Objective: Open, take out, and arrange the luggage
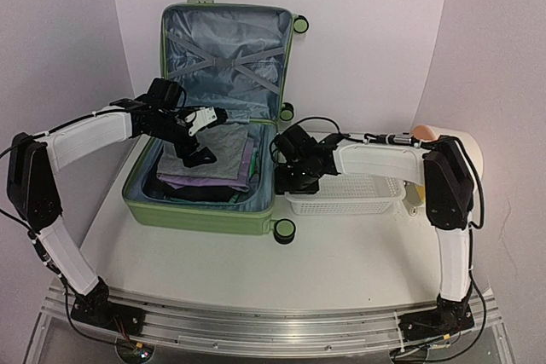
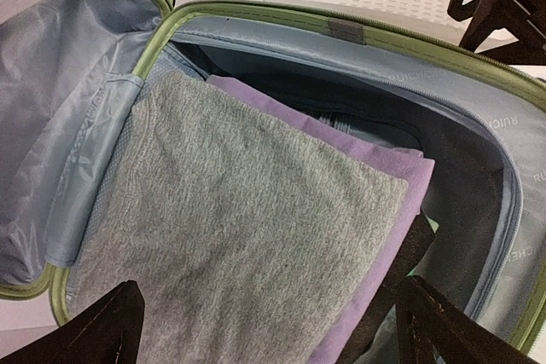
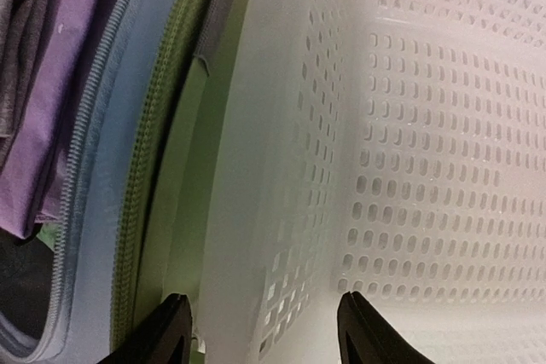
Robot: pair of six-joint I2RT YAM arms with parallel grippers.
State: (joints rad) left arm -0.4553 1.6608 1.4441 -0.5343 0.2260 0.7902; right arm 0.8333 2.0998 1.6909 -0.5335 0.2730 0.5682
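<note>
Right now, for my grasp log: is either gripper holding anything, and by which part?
Nothing held. The left gripper is open over the grey cloth; the right gripper, open, straddles the basket wall.

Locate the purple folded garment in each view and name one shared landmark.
Top external: purple garment, centre, edging out right of the grey garment.
Left wrist: centre-right, under the grey garment.
Right wrist: upper left, beside the zipper.
Shared landmark: the suitcase, its green rim.
</note>
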